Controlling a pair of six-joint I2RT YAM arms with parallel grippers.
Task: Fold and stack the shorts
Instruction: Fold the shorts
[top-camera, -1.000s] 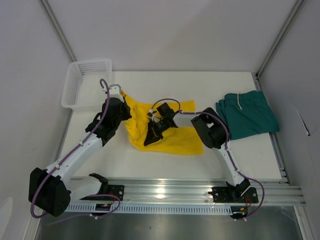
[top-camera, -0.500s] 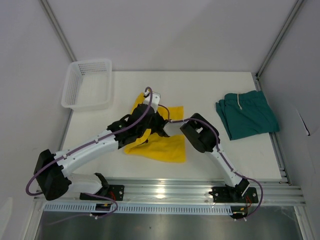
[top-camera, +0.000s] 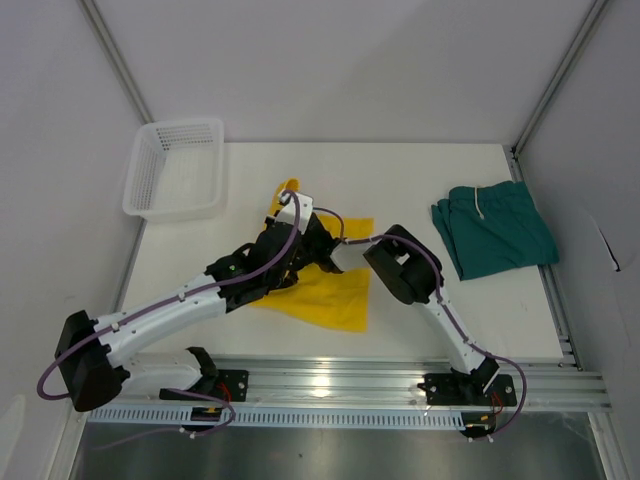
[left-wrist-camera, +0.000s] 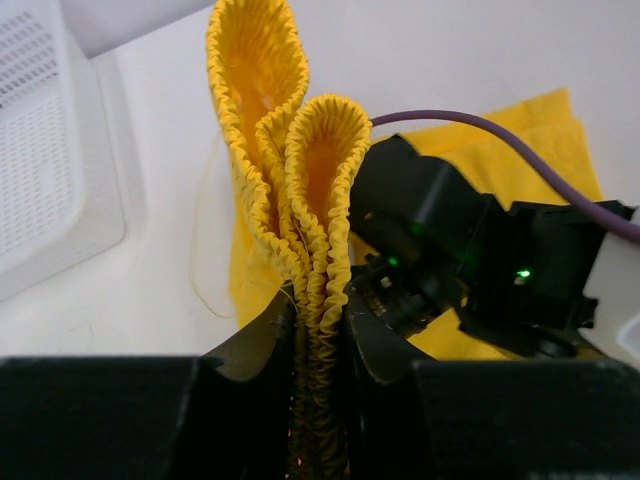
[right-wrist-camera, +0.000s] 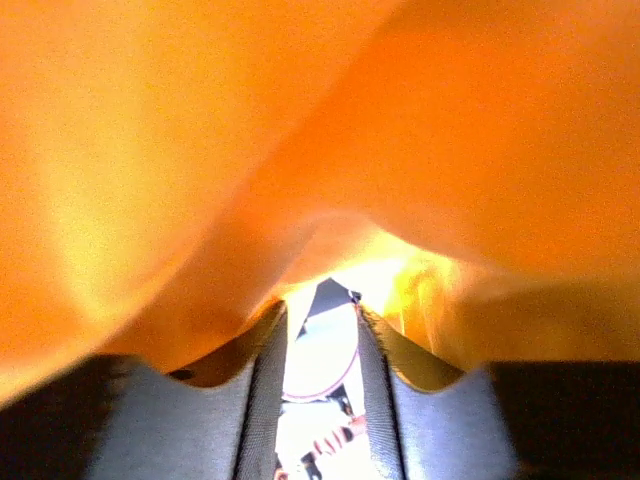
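The yellow shorts (top-camera: 330, 292) lie partly folded at the table's middle. My left gripper (left-wrist-camera: 320, 312) is shut on their gathered elastic waistband (left-wrist-camera: 300, 150), which stands up in ruffled loops above the fingers; from above, the left gripper (top-camera: 292, 205) holds that band lifted over the cloth's far left corner. Right beside it sits my right gripper (top-camera: 326, 250), tucked against the yellow cloth. In the right wrist view yellow fabric (right-wrist-camera: 300, 130) fills the picture, and the right gripper (right-wrist-camera: 320, 345) has its jaws apart with nothing between them. The teal-green shorts (top-camera: 492, 232) lie folded at the right.
A white mesh basket (top-camera: 175, 168) stands at the table's far left corner. The left arm (top-camera: 190, 295) stretches diagonally across the near left of the table. The right gripper's black body (left-wrist-camera: 440, 250) is close in front of the left fingers.
The left gripper carried the yellow waistband to the right, across the shorts, which now make a narrower folded shape. The right gripper's jaws have parted off the cloth.
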